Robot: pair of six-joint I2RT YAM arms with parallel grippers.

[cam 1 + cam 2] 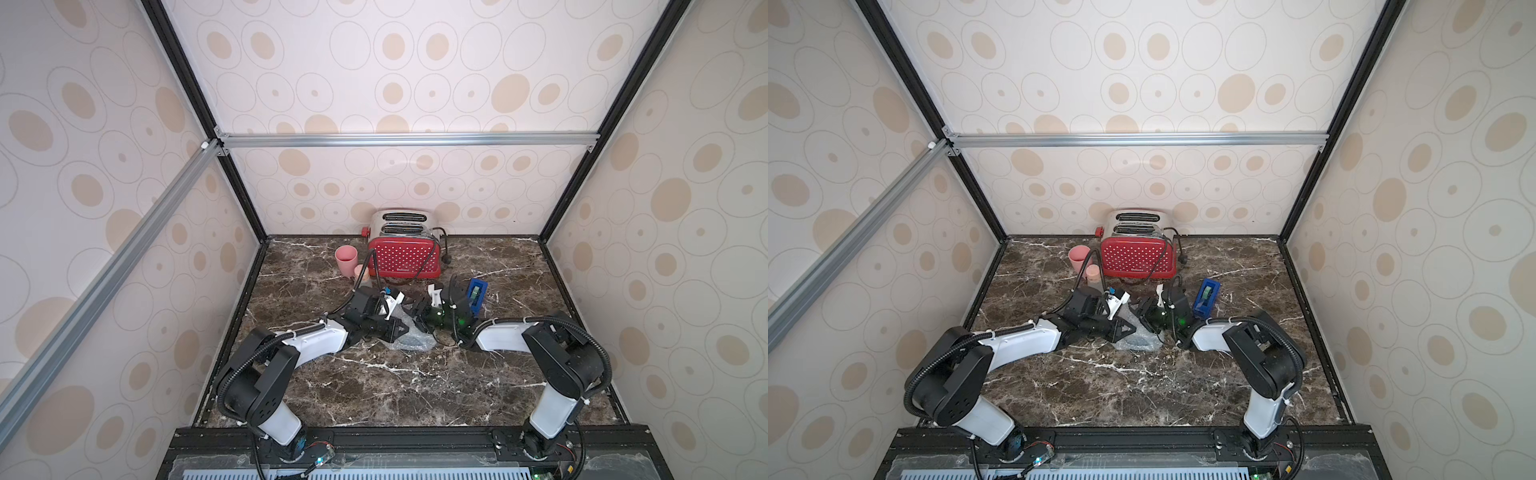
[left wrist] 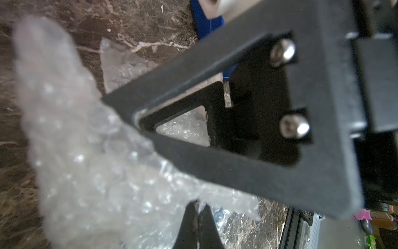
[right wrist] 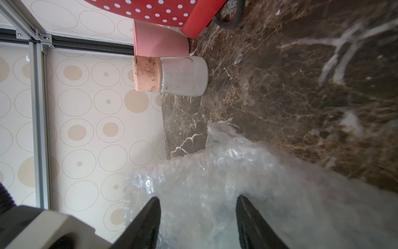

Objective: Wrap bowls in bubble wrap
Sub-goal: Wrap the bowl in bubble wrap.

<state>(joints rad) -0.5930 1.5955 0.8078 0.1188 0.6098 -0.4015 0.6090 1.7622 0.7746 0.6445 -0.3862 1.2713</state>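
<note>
A pink plastic cup (image 1: 346, 259) stands upright near the far edge of the dark brown marble tabletop (image 1: 374, 395), on my left. A small frosted jar with a pinkish lid (image 3: 183, 75) stands just in front of it. Beside them, at the middle of the far edge, sits a red toaster with white dots and a steel top (image 1: 404, 259).

My left gripper (image 2: 197, 208) reaches in low near the middle of the tabletop. Its 2 fingers are pressed together with no gap. The tips lie against the edge of a crumpled sheet of clear bubble wrap (image 1: 409, 338), but I cannot tell whether a fold is pinched between them.

In both top views the wrap lies bunched in a loose heap between my 2 grippers. The small white bowl with the blue pattern shows in none of the 4 views. Only wrap is visible at my jaws, so I cannot say where the bowl lies relative to them.

My right gripper (image 3: 198, 202) comes in from the other side. Its jaws stand moderately apart, and the wrap bulges into the gap between the 2 fingers (image 3: 150, 217).

Just past it, toward the right edge, a blue tape dispenser (image 1: 477, 296) stands on the tabletop.
</note>
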